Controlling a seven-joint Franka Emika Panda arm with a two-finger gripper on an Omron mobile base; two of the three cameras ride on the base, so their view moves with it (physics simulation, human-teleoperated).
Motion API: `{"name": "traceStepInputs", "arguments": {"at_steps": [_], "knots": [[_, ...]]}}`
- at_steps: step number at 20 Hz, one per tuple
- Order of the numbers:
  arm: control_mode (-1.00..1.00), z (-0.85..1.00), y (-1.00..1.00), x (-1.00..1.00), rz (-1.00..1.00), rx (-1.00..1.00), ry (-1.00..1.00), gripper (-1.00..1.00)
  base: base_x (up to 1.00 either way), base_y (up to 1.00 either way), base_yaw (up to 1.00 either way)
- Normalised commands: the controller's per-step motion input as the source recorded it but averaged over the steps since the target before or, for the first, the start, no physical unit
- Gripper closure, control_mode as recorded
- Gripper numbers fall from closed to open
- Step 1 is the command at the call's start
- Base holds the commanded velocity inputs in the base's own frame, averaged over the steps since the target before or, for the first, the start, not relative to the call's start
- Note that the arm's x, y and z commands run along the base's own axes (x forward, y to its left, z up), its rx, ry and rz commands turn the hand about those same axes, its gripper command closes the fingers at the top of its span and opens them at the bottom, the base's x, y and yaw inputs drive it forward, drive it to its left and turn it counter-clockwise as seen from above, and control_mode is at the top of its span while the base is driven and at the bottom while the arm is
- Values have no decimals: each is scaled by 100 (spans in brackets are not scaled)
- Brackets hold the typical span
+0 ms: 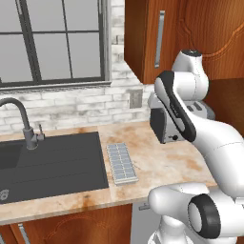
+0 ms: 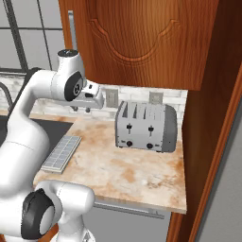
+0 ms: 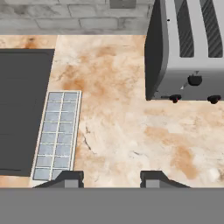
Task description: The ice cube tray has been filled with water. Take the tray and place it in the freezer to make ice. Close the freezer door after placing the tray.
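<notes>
Ice cube tray flat on the worktop, beside the sink.

I see the ice cube tray (image 1: 122, 163) (image 2: 62, 153) (image 3: 57, 134) lying flat on the marbled worktop (image 1: 162, 162), one long side just beside the dark sink (image 1: 52, 164). It is a pale grey rectangle, two cells wide, its square cells tinted bluish, and nothing touches it.

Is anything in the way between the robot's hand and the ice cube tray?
No, nothing visible. The ice cube tray lies alone on the counter beside the sink, the toaster off to the other side.
</notes>
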Motion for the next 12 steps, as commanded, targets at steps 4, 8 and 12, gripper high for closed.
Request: {"name": "traceStepInputs", "arguments": {"at_steps": [4,8,12], "knots": [[-100,-2,0,-10,0,0,0,-100,0,0,0],[-100,-30,1,-29,0,5,3,-100,0,0,0],[-100,-49,3,-15,0,13,1,-100,0,0,0]]}}
